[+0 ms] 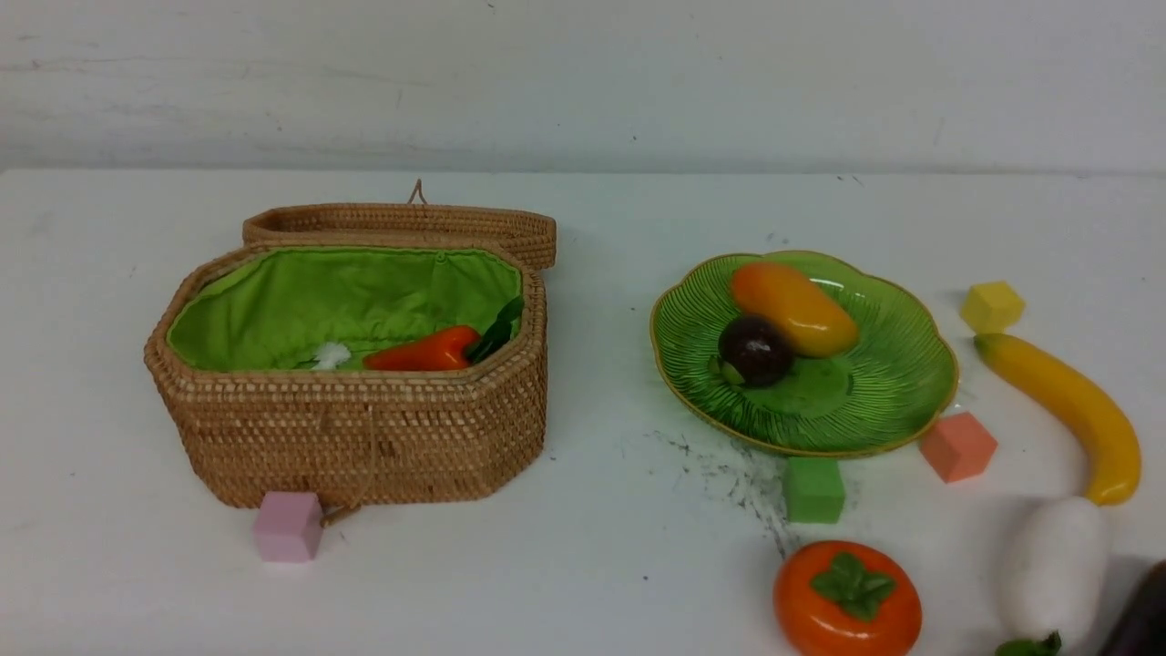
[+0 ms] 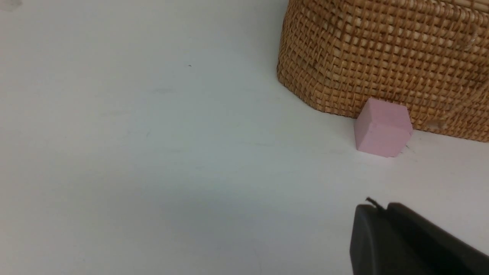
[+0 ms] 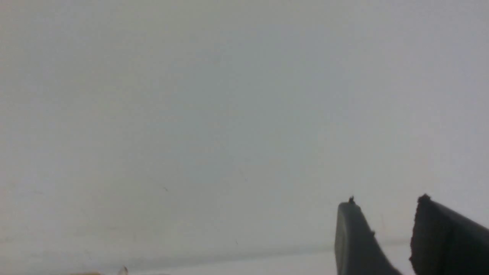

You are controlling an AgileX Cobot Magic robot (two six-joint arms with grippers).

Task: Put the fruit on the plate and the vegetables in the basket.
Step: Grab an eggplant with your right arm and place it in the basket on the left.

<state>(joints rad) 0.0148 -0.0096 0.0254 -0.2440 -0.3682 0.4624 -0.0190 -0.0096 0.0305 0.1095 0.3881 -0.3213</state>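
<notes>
The wicker basket (image 1: 364,437) stands open at the left, its lid (image 1: 401,223) folded back. Inside it, on the green lining, lies the red-orange vegetable (image 1: 424,351). The green plate (image 1: 874,401) at centre right holds the mango (image 1: 794,308) and the mangosteen (image 1: 754,350). On the table lie the banana (image 1: 1070,410) at the right, the persimmon (image 1: 847,597) at the front and the white vegetable (image 1: 1055,565) beside it. My left gripper (image 2: 376,209) is shut and empty, near the basket wall (image 2: 386,57). My right gripper (image 3: 386,202) is open and raised, pointing at the wall, with nothing between its fingers.
Small cubes lie about: a pink cube (image 1: 288,526) at the basket's front, also the pink cube (image 2: 382,128) in the left wrist view, a green cube (image 1: 813,489) and a salmon cube (image 1: 957,445) by the plate's front rim, a yellow cube (image 1: 991,306) behind the banana. A dark shape (image 1: 1143,610) fills the front right corner.
</notes>
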